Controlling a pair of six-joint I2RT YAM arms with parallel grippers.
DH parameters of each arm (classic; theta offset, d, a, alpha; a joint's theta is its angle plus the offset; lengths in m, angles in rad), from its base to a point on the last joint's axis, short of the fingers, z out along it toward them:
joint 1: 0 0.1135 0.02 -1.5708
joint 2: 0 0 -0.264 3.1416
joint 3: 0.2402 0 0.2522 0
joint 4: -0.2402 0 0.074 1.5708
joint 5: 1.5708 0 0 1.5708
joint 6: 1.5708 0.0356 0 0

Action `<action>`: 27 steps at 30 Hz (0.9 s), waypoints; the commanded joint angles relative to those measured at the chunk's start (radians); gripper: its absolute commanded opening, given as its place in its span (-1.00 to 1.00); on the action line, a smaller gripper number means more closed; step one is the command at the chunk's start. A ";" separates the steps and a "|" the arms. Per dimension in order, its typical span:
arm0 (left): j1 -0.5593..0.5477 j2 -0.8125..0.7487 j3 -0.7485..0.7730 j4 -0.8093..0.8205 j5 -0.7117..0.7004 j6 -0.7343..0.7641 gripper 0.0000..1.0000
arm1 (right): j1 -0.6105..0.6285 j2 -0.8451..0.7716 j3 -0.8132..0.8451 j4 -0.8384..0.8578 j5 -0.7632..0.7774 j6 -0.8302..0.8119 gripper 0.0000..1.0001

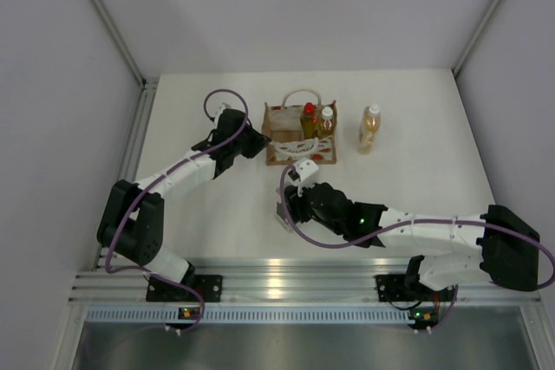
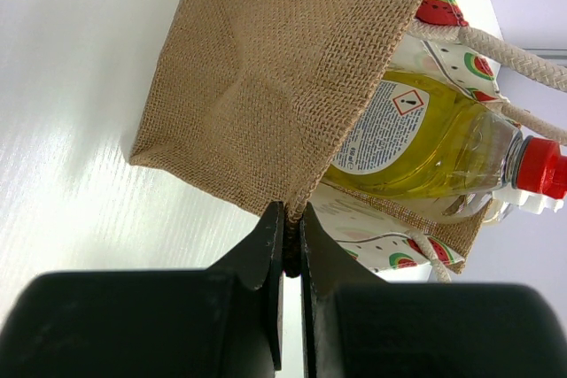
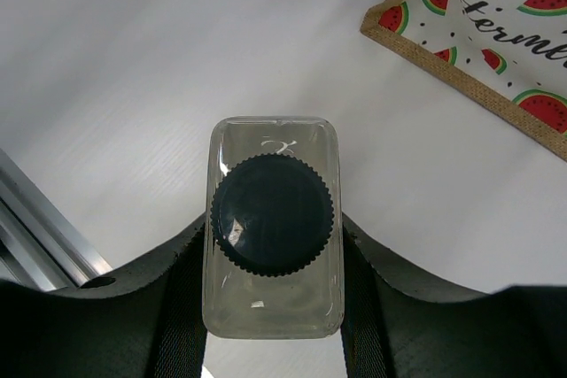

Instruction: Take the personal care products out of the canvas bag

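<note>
Squarish pale bottle (image 3: 270, 210), dark grey cap up, held in right gripper (image 3: 273, 254); jaws part-open, clamping its flat sides; position: over table (image 3: 133, 59), just in front of canvas bag (image 1: 299, 152). Left gripper (image 2: 292, 229) pinched fully closed on bag's burlap edge; red-capped bottle (image 2: 434, 143) inside bag. Procedure: lower bottle upright, clear of bag front; release only on contact; base hidden, probably not yet down.

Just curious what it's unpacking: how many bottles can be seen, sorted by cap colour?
White-capped bottles: 2
Red-capped bottle: 1
Dark-capped bottle: 1
Total: 4 bottles
</note>
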 commanded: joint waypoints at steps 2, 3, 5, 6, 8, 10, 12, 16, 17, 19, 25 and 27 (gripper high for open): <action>0.014 -0.015 0.027 -0.006 -0.019 0.004 -1.00 | 0.025 -0.039 0.019 0.250 0.046 0.055 -0.36; 0.014 -0.017 0.027 -0.006 -0.018 0.004 -1.00 | 0.029 -0.039 0.021 0.247 0.047 0.052 -0.19; 0.013 -0.018 0.025 -0.006 -0.016 0.004 -1.00 | 0.036 -0.042 0.027 0.236 0.060 0.044 0.15; 0.013 -0.020 0.025 -0.004 -0.019 0.007 -1.00 | 0.039 -0.044 0.033 0.227 0.063 0.043 0.21; 0.014 -0.024 0.022 -0.006 -0.021 0.007 -1.00 | 0.042 -0.045 0.059 0.190 0.073 0.029 0.33; 0.013 -0.026 0.022 -0.004 -0.021 0.007 -1.00 | 0.043 -0.051 0.085 0.167 0.087 0.015 0.35; 0.014 -0.026 0.022 -0.006 -0.021 0.009 -1.00 | 0.043 -0.059 0.099 0.141 0.092 -0.002 0.36; 0.013 -0.027 0.022 -0.006 -0.019 0.009 -1.00 | 0.030 -0.078 0.168 0.072 0.148 -0.026 0.36; 0.013 -0.027 0.022 -0.006 -0.018 0.007 -1.00 | 0.002 -0.076 0.185 0.036 0.150 -0.023 0.35; 0.013 -0.027 0.024 -0.006 -0.016 0.007 -1.00 | -0.029 -0.067 0.243 -0.004 0.159 -0.004 0.34; 0.013 -0.029 0.025 -0.006 -0.016 0.007 -1.00 | -0.234 0.027 0.458 -0.245 0.133 0.116 0.29; 0.014 -0.029 0.025 -0.006 -0.013 0.006 -1.00 | -0.294 0.094 0.537 -0.288 0.127 0.119 0.26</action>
